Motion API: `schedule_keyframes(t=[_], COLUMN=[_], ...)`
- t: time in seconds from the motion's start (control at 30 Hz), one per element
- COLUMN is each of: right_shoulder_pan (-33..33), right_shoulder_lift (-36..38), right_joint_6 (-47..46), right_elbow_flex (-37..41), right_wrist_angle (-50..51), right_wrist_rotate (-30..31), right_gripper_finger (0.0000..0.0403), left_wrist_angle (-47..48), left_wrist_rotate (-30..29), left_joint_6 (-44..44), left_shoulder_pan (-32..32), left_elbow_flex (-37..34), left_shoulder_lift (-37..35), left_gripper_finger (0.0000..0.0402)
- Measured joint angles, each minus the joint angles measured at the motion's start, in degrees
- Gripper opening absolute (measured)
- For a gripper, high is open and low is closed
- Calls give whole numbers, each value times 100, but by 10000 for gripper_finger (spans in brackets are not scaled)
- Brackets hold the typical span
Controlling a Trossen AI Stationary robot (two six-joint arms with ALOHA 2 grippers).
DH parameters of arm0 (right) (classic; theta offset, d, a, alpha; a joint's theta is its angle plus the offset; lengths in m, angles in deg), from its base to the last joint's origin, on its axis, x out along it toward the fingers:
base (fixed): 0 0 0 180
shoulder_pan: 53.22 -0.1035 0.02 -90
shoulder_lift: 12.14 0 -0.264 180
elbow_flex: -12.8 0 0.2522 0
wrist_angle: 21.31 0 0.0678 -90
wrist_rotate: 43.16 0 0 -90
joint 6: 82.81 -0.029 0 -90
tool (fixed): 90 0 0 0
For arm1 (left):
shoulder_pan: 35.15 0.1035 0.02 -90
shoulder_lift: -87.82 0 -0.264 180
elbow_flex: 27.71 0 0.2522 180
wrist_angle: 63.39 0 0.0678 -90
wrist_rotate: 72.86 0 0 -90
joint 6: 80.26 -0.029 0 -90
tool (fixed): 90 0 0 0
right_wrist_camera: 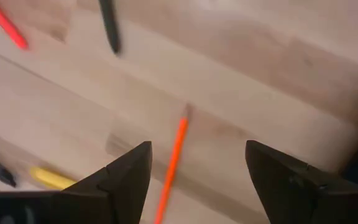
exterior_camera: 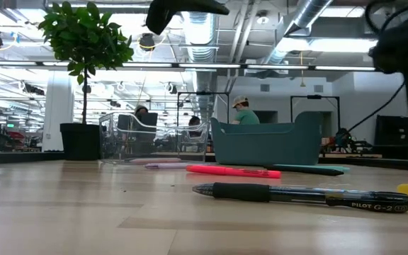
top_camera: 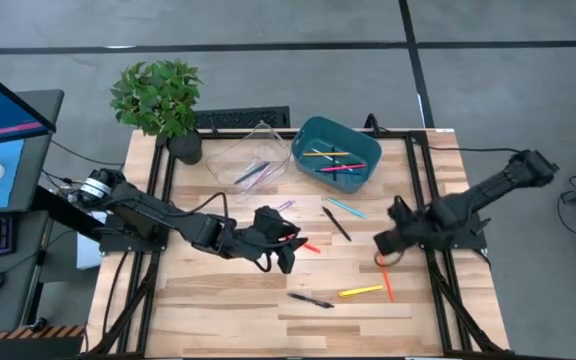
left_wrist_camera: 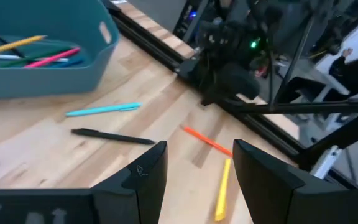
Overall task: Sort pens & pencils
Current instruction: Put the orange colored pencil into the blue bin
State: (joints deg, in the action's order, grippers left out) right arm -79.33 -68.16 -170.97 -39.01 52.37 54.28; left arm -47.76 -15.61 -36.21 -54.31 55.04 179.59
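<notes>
A pale wooden table (top_camera: pixel 218 300) framed by black rails carries a teal bin (top_camera: pixel 337 152) with several pens inside, a clear plastic container (top_camera: pixel 251 158) holding a few more, and a potted plant (top_camera: pixel 160 100) at the far left corner. Loose pens lie across the boards: a black pen (top_camera: pixel 311 299), a yellow marker (top_camera: pixel 361 291), an orange pencil (top_camera: pixel 388 287), a light blue pen (top_camera: pixel 346 208) and a second black one (top_camera: pixel 336 223).

Beyond the table, the low view shows an open workshop with a seated person (exterior_camera: pixel 245 111).

The left gripper (top_camera: pixel 286 258) hovers mid-table, fingers spread and empty. The right gripper (top_camera: pixel 386 243) hangs just above the orange pencil, jaws wide apart, holding nothing.

A red pen (top_camera: pixel 310 246) beside the left gripper is partly hidden.
</notes>
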Motion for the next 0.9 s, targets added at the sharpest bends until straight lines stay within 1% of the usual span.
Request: schedule_keyframes(t=[0.13,0.33,0.5,0.63,0.7,0.77,0.8,0.83,0.9], right_shoulder_pan=[-607,-1029,-1102,-1074,-1081,-1104,-1102,-1098,-1094], right_shoulder_lift=[-622,-1479,-2063,-2466,-2605,-2759,-2796,-2830,-2881], right_joint_6=[-515,-634,-506,-394,-391,-330,-306,-291,-289], right_elbow_flex=[-13,-11,-13,-13,-13,-13,-11,-13,-28], right_wrist_angle=[-297,-1030,-1287,-1329,-1289,-1349,-1354,-1385,-1410], right_wrist_rotate=[6,-10,-178,-355,-361,-371,-386,-401,-420], right_gripper_finger=[281,281,281,281,281,281,281,281,281], left_wrist_angle=[-110,-460,-556,-596,-758,-1292,-1725,-2287,-3437], left_wrist_rotate=[-34,-116,-111,-112,-110,45,212,445,959], left_joint_6=[26,24,59,121,146,146,-19,-323,-1196], left_shoulder_pan=[-2,0,-17,-41,-72,-83,-83,-89,-153], left_elbow_flex=[2,11,11,11,11,12,36,98,235], left_shoulder_lift=[13,13,13,13,13,10,2,0,-97], left_gripper_finger=[173,173,173,173,173,173,173,174,174])
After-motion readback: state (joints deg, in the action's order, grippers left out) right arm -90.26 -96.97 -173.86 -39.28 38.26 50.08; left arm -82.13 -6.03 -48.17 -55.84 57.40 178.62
